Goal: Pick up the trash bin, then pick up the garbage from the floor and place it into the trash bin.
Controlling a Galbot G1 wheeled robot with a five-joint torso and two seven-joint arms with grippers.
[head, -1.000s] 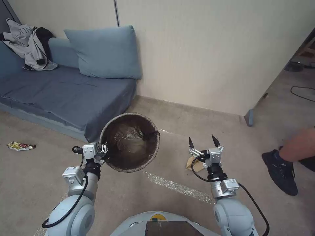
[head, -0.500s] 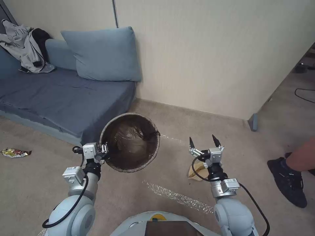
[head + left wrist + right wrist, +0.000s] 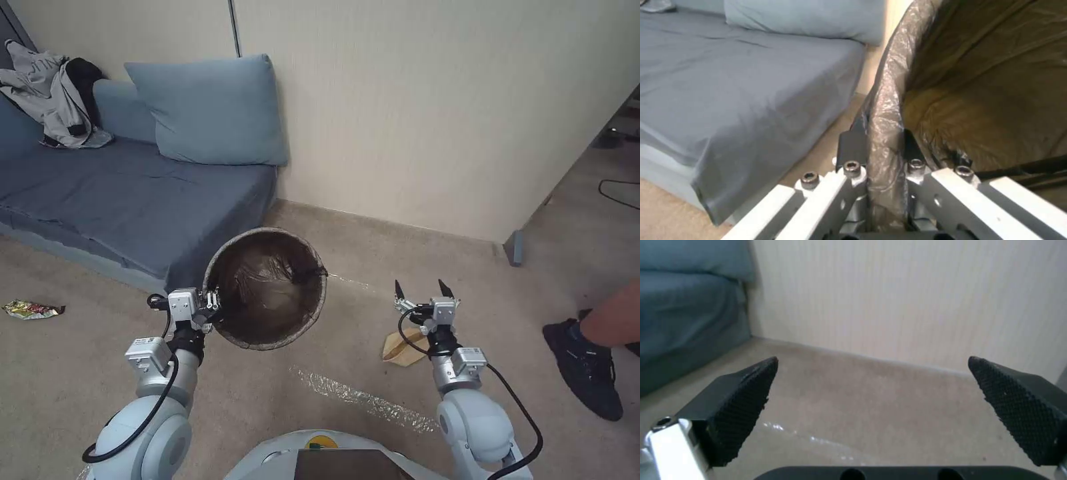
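Head view: the trash bin [image 3: 267, 288] was held off the floor by its rim in the left pincer [image 3: 212, 308], so the first part of the task looked done. The right pincer [image 3: 423, 291] hung with fingers apart and nothing between them, above a tan folded paper [image 3: 401, 348] lying on the carpet [image 3: 320, 387]. A shiny wrapper [image 3: 30, 309] lay well apart, near the sofa [image 3: 120, 200]. Both pieces were judged left to collect.

Left wrist view: the pincer [image 3: 882, 151] was seen clamped on the bag-lined rim.

Right wrist view: the fingertips [image 3: 740, 396] were seen spread wide over bare carpet.
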